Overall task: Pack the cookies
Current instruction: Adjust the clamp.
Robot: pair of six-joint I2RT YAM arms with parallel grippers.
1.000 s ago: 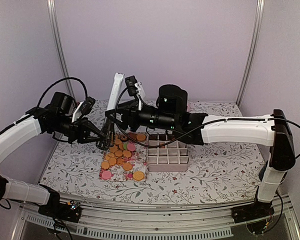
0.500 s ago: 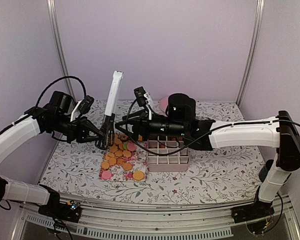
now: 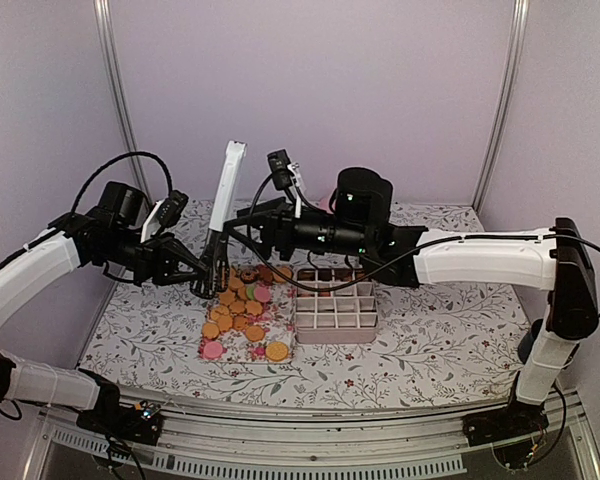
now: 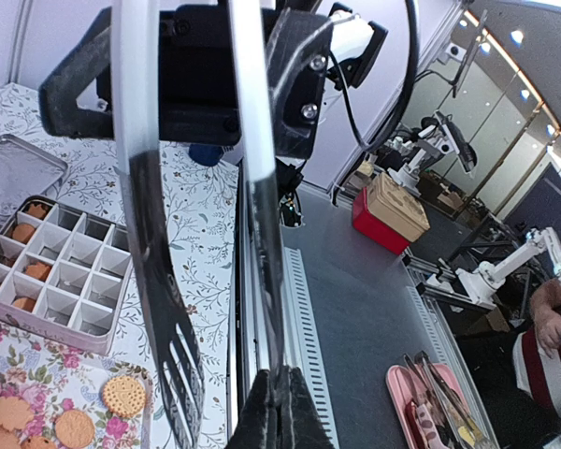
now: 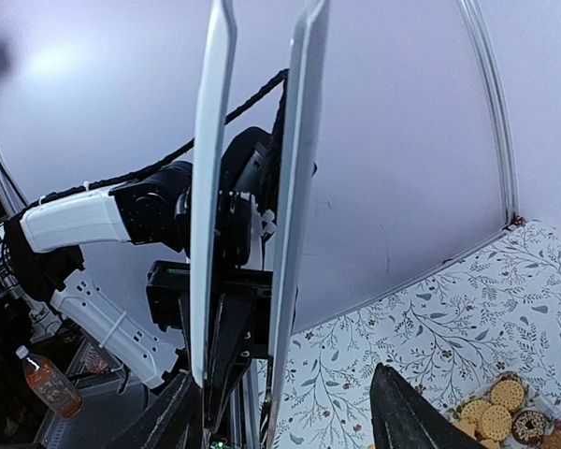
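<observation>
your left end effector [image 4: 280,404] is pinched fully shut on the dark lower end of one blade of the white tongs [image 3: 227,186]. it holds them close to upright, white end uppermost. the other blade's dark slotted head hangs free just beside those fingers.

your right end effector [image 5: 282,413] is open and straddles both blades partway up the tongs. in the right wrist view one finger stands clear of the nearest blade. whether the other finger touches its blade, you cannot tell. it has hold of nothing.

the tongs stand just off the back corner of the compartment tray [image 3: 335,336] on its left-arm side, over the rear of the cookie pile.

most of the cookies [image 3: 238,302] lie loose on a flowered sheet [image 3: 242,347] that sits against the tray's left-arm side. they are mostly golden-orange, with one pink one near the front edge, another farther back and a dark one toward the back. a few more cookies sit in tray cells along one edge, one to a cell, and the other cells are bare. a grey lid [image 4: 11,176] lies flat beyond the tray in the left wrist view.

your right arm reaches over the back of the tray to the tongs, and your left arm comes in low from the side beyond the sheet. tray and sheet both rest on the floral-patterned table [image 3: 430,342].
</observation>
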